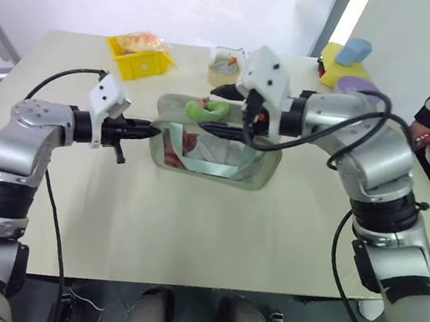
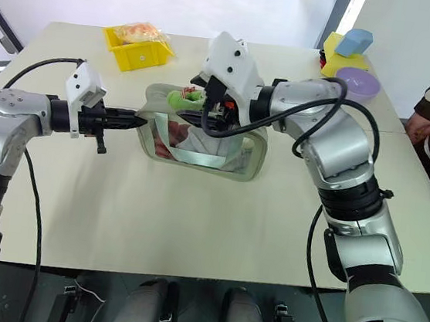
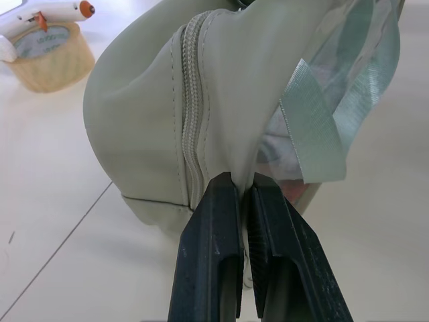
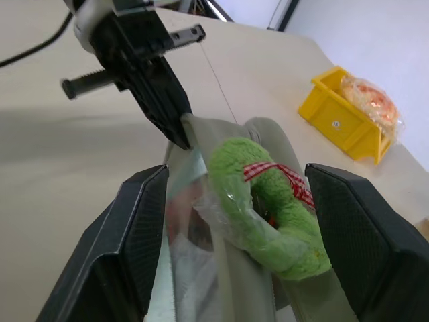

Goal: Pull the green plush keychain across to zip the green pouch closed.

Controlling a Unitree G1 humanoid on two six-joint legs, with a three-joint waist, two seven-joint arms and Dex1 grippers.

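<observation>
Fuzzy ring-shaped green plush keychain [image 4: 268, 215] tops the boxy fabric green pouch [image 1: 215, 149].

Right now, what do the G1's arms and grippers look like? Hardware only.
Both arms are silver-grey metallic shells with black joint bands and loose black cables looping outside them. A white angular camera housing sits on each wrist. The left gripper and right gripper each have two black fingers: the left's are narrow and tapered, the right's fingers broad, flat and matt.

green pouch [image 1: 216, 149]: pale sage | green plush keychain [image 4: 268, 211]: bright green, seemingly red-checked ribbon | bin [image 1: 141, 58]: yellow
</observation>
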